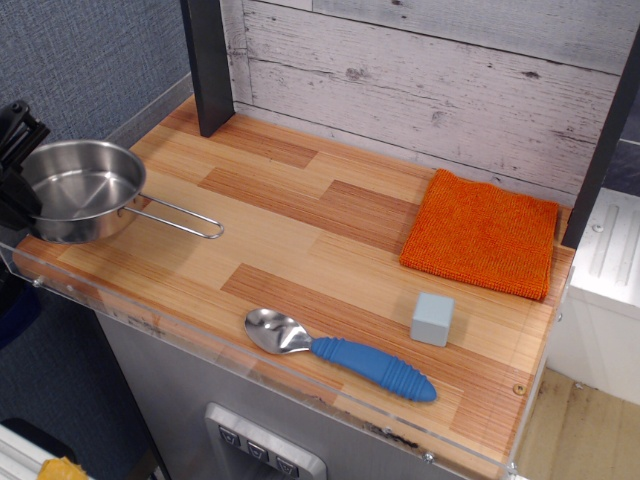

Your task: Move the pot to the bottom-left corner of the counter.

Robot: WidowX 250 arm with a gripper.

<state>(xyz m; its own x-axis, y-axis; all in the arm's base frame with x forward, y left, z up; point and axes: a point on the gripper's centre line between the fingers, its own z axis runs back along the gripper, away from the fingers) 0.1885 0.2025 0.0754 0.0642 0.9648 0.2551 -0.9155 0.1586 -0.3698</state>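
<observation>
The pot (82, 188) is a small shiny steel pan at the front-left corner of the striped wood counter (300, 235). It sits upright, and its thin wire handle (180, 216) points right across the planks. My black gripper (20, 185) is at the frame's left edge, closed on the pot's left rim. Most of the gripper is cut off by the frame. I cannot tell whether the pot rests on the wood or hangs just above it.
A steel spoon with a blue handle (340, 352) lies near the front edge. A small grey block (432, 318) stands to its right. An orange cloth (482, 232) lies at the back right. A dark post (208, 65) stands at the back left. A clear acrylic rim (150, 318) edges the counter.
</observation>
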